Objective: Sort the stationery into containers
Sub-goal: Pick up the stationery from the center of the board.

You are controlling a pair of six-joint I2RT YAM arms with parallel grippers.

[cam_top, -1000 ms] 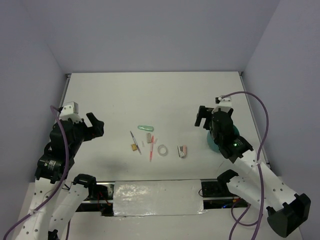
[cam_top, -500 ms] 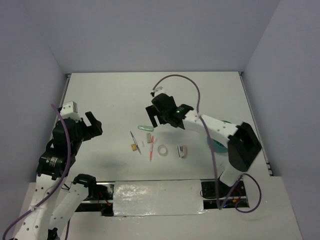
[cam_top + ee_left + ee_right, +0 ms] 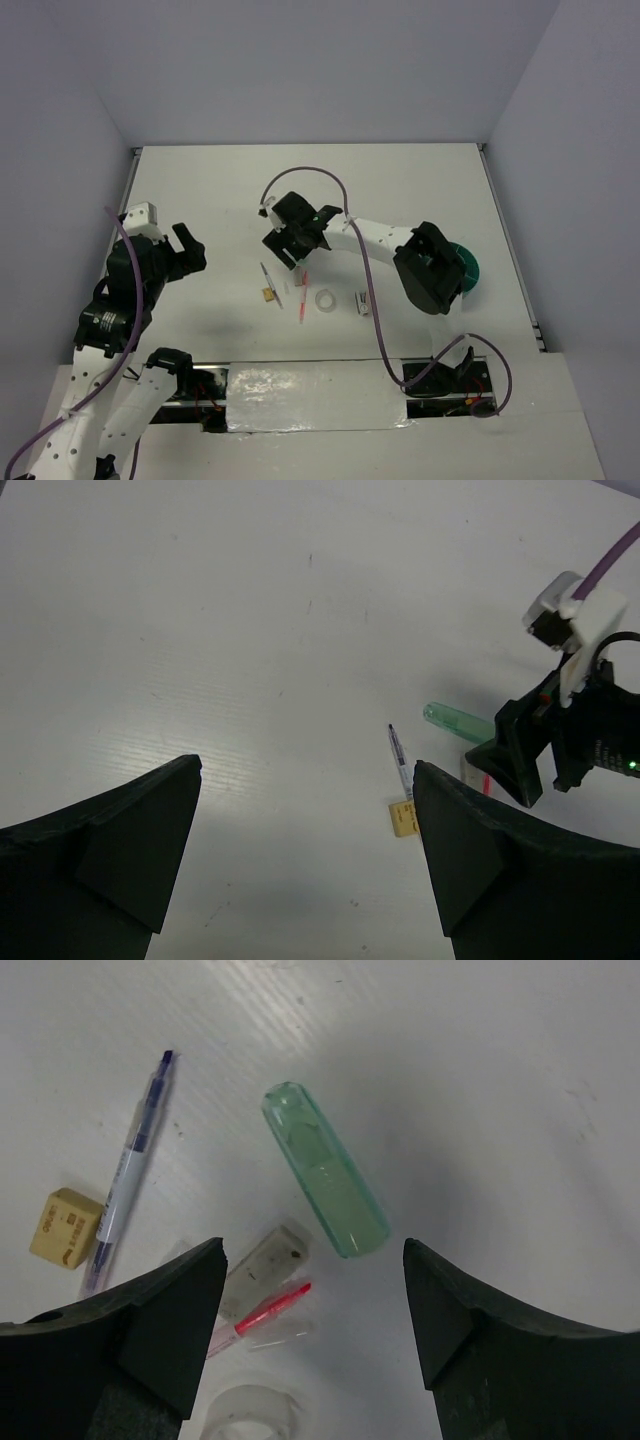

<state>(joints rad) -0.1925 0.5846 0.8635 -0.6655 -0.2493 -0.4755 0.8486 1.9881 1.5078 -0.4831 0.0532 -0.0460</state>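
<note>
The stationery lies mid-table: a grey pen (image 3: pixel 266 278), a yellow-brown block (image 3: pixel 270 295), a pink-red pen (image 3: pixel 302 300), a clear tape ring (image 3: pixel 325 299) and a pink-white mini stapler (image 3: pixel 363 302). My right gripper (image 3: pixel 287 248) hovers open over the far end of this group. In the right wrist view, the mint green piece (image 3: pixel 325 1168) lies just ahead of the open gripper (image 3: pixel 313 1255), with a pale pink piece (image 3: pixel 262 1257) and the pink-red pen (image 3: pixel 260 1315) between the fingers. The teal cup (image 3: pixel 466 268) is at the right, partly hidden by the arm. My left gripper (image 3: pixel 185 250) is open and empty at the left.
The left wrist view shows the grey pen (image 3: pixel 400 763), the yellow-brown block (image 3: pixel 403 818), the mint green piece (image 3: pixel 455 720) and the right gripper (image 3: pixel 560 740) beyond it. The right arm stretches across the table from the cup's side. White walls close the table.
My right arm has swung from above the teal cup leftward across the table, and its gripper is now over the mint green piece. The left arm has barely moved.
</note>
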